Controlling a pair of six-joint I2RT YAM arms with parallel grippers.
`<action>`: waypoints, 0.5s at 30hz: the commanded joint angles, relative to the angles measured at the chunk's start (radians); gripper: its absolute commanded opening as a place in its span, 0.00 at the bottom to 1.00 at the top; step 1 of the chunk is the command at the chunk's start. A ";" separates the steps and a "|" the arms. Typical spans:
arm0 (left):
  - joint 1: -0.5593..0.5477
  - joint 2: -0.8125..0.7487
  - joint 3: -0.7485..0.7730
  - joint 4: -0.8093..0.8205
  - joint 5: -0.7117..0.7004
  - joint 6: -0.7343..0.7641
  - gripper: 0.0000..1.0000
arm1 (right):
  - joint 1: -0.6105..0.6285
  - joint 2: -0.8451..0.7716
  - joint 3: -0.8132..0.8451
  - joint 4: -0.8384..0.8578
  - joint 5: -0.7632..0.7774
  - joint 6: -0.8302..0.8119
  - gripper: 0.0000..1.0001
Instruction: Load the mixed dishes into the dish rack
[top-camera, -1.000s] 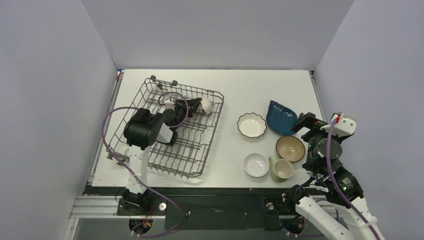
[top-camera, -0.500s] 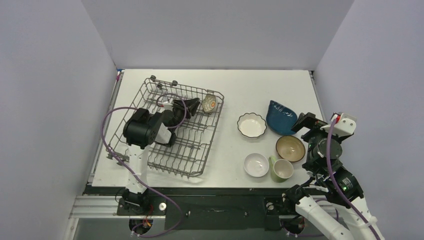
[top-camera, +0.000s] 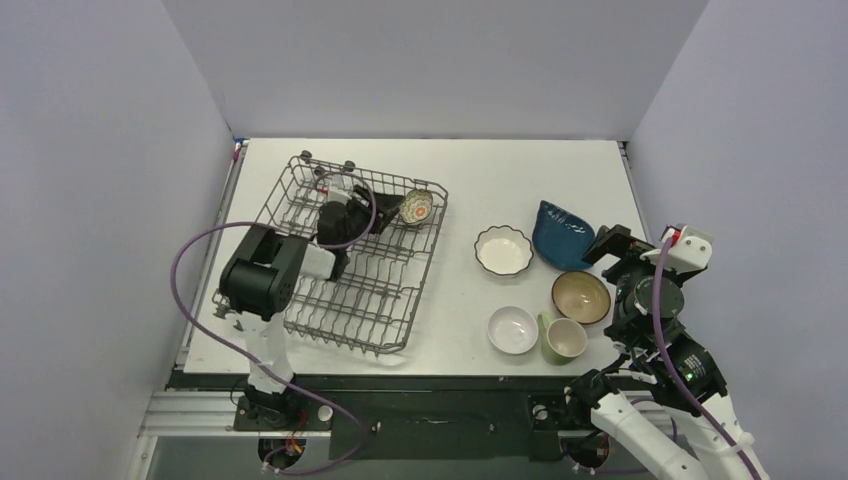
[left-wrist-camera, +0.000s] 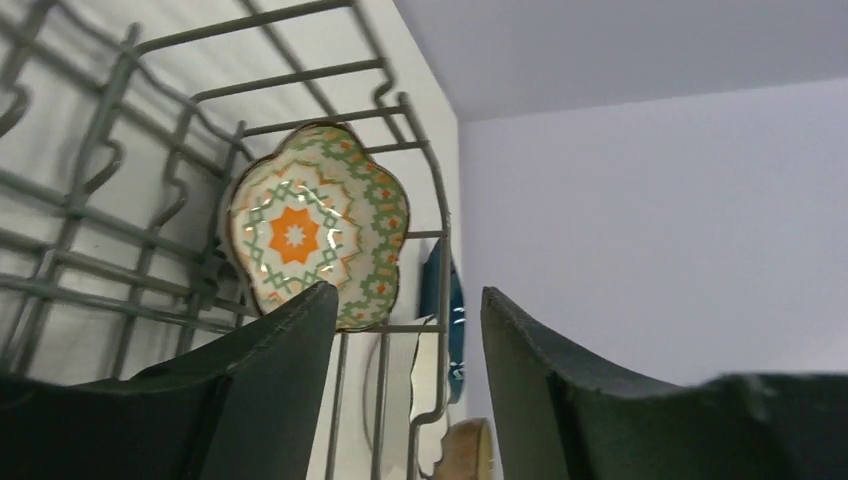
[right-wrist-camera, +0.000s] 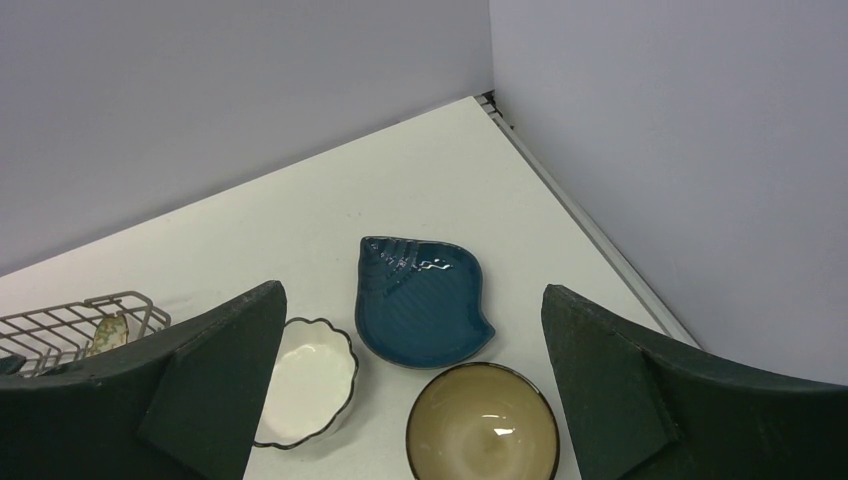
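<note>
1. I see my left gripper (left-wrist-camera: 408, 298) with its jaws partly open, grasping nothing, just short of the flower-patterned dish (left-wrist-camera: 315, 225).
2. That dish stands on edge in the upper right corner of the dish rack (top-camera: 432, 250), centre-left of the overhead frame.
3. My right gripper (right-wrist-camera: 412, 292) has its jaws spread wide and empty.
4. The white worktop (top-camera: 470, 170) carries, at frame right, the dark blue dish (top-camera: 562, 235), scalloped bowl (top-camera: 503, 250), brown bowl (top-camera: 580, 297), plain white bowl (top-camera: 513, 329) and green mug (top-camera: 565, 339).
5. Pale grey walls enclose three sides.

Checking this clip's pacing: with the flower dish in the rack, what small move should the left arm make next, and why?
Probably move the left claw onto the dish and close it: its jaws stand apart, empty, and the flower-patterned dish rests unheld against the corner wires.
</note>
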 joint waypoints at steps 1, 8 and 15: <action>-0.074 -0.269 0.167 -0.660 -0.085 0.577 0.58 | 0.009 0.014 0.016 0.013 -0.007 -0.001 0.94; -0.259 -0.170 0.630 -1.375 -0.497 1.049 0.72 | 0.009 0.016 0.017 0.013 -0.009 0.000 0.94; -0.319 -0.068 0.786 -1.463 -0.615 1.176 0.63 | 0.010 0.017 0.019 0.014 -0.005 -0.006 0.94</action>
